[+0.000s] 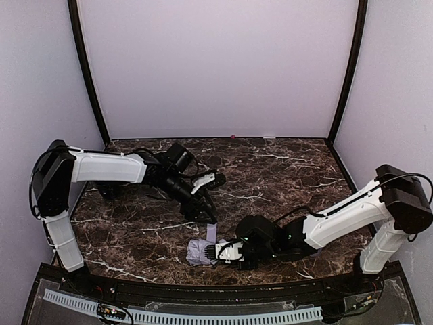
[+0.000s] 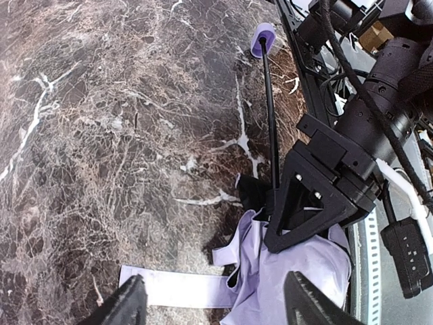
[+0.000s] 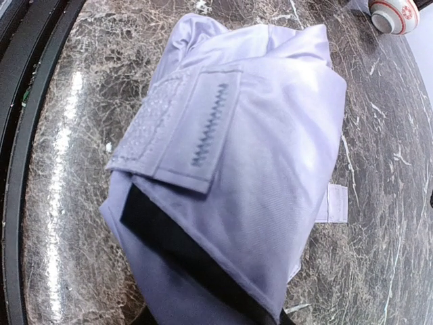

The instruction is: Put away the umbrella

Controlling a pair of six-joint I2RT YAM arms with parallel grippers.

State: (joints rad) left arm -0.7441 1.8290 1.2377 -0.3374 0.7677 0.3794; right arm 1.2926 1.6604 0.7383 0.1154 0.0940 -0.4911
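The left gripper [image 2: 218,299] hangs with its fingers spread wide and nothing between them, just above the umbrella [image 1: 201,252]. The right gripper [image 1: 216,252] appears pinched on the gathered lavender canopy [image 3: 270,135] where the thin black shaft [image 2: 269,115] enters it, pinning the bundle to the marble table [image 1: 284,176] near its front edge, between the two arms. The shaft runs flat along the tabletop to the small lavender knob handle [image 2: 262,38]. The closing strap [image 2: 177,288] lies loose and flat on the marble, sticking out from the bundle under the left fingers, and a stitched Velcro tab [image 3: 193,125] shows on top of the folded fabric. The step in hand looks like securing the folded canopy. The next move likely calls for the left fingers to drop onto the strap, pinch it and wrap it round to the tab while the right holds firm. A red-patterned bowl [image 3: 394,13] stands well apart; its inside cannot be seen.
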